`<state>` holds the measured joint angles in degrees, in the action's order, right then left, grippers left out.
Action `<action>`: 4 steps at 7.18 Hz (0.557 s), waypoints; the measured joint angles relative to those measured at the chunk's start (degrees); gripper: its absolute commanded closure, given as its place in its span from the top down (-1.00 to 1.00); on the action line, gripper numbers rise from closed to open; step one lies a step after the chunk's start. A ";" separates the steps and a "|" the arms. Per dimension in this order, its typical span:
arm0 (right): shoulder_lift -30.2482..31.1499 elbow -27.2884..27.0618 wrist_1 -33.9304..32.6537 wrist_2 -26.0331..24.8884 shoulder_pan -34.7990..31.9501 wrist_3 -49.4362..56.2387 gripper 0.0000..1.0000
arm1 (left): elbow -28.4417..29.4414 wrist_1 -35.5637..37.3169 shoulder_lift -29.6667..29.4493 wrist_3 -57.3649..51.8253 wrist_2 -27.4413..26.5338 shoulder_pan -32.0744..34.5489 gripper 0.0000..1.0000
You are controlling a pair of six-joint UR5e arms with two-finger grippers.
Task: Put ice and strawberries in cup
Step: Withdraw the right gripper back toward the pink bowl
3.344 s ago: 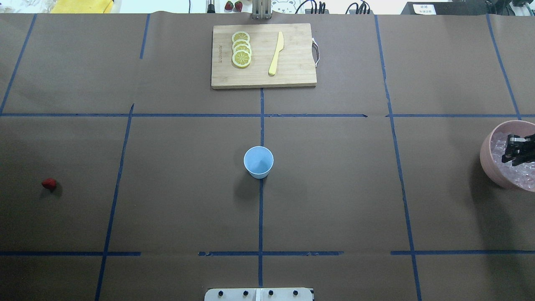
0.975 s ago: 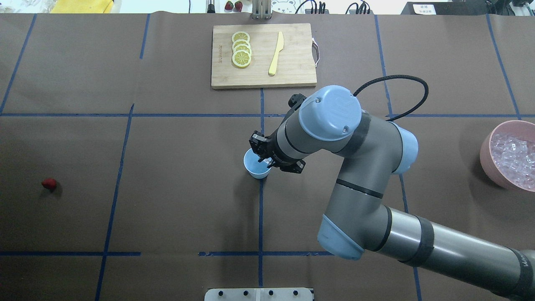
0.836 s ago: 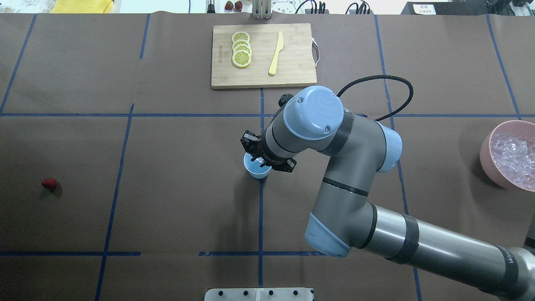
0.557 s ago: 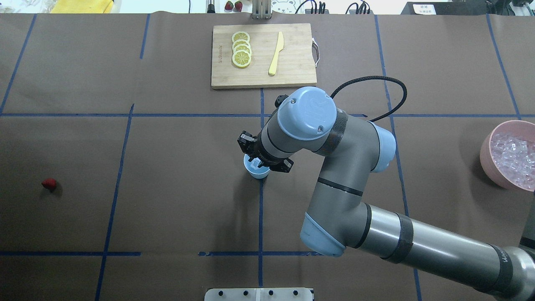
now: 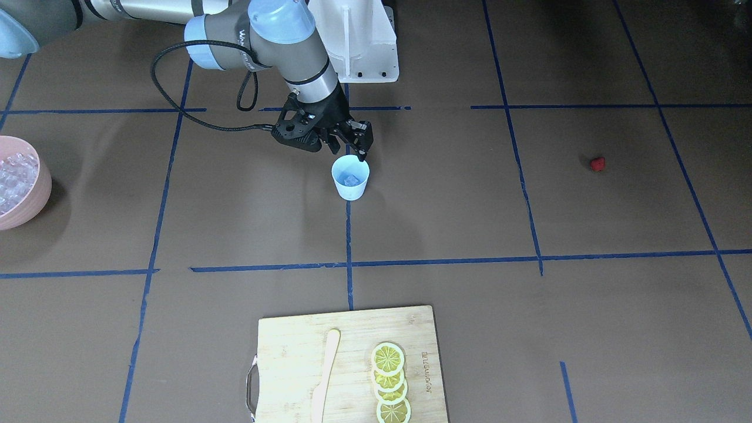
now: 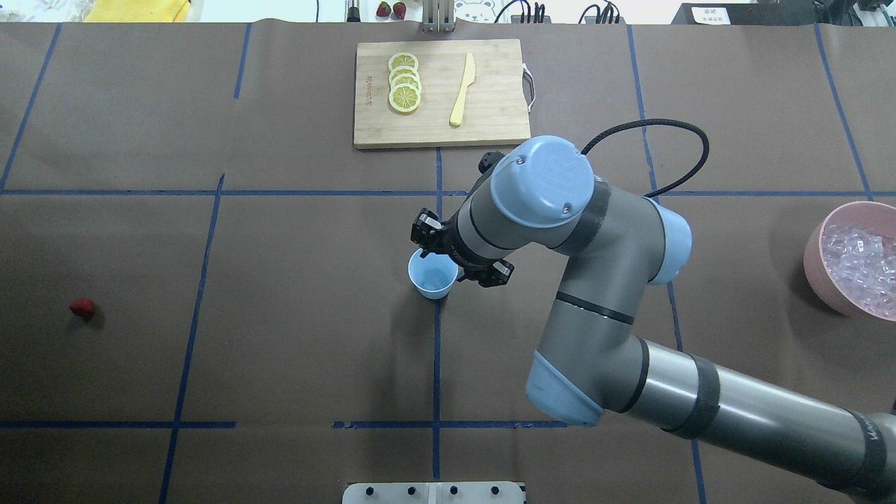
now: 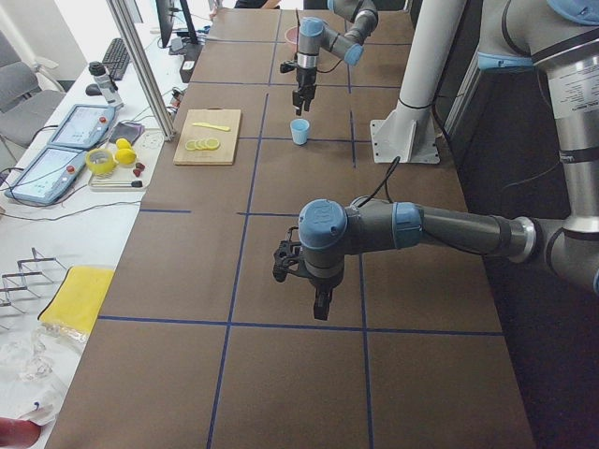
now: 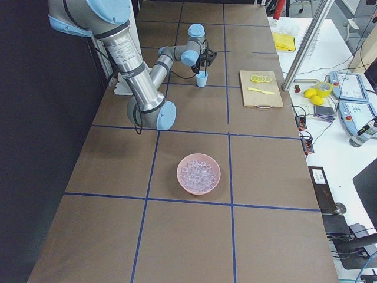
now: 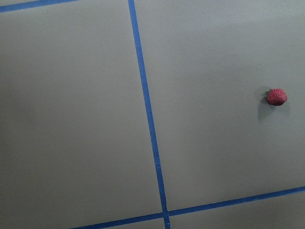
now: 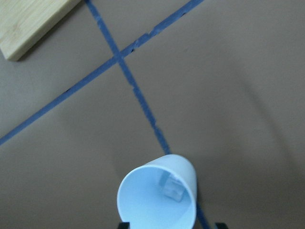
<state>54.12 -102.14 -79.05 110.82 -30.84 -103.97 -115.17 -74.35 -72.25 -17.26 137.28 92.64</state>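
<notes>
One clear ice cube (image 5: pixel 351 178) lies in the small pale-blue tapered cup (image 5: pixel 351 191) in the front view; the right hand (image 5: pixel 352 150) hovers above its rim; the small red strawberry (image 5: pixel 597 163) lies well apart on the brown table (image 5: pixel 470 205). Right wrist view: fingertips (image 10: pixel 124 225) spread, empty. Left-end view: whether the left hand (image 7: pixel 318 304) is spread I cannot tell.

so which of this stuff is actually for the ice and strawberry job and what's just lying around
For the job: cup, with one ice cube in it; ice in the pink bowl; strawberry, lying apart from the cup; right gripper, open just above the cup.

Lying about: cutting board; lemon slices and yellow knife on it.
</notes>
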 measured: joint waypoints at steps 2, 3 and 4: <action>10.60 -8.31 -0.12 8.63 -8.83 5.63 0.31 | 0.03 0.02 0.00 0.03 0.00 0.00 1.00; 17.61 -11.99 -0.11 13.05 -14.15 13.09 0.31 | 0.04 0.06 0.00 0.03 0.00 0.00 1.00; 25.02 -14.64 -0.06 16.40 -19.13 23.00 0.31 | 0.03 0.10 0.02 0.05 0.00 0.00 1.00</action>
<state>79.15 -116.78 -79.11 127.22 -49.98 -80.97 -115.14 -74.26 -72.23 -17.20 137.29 92.63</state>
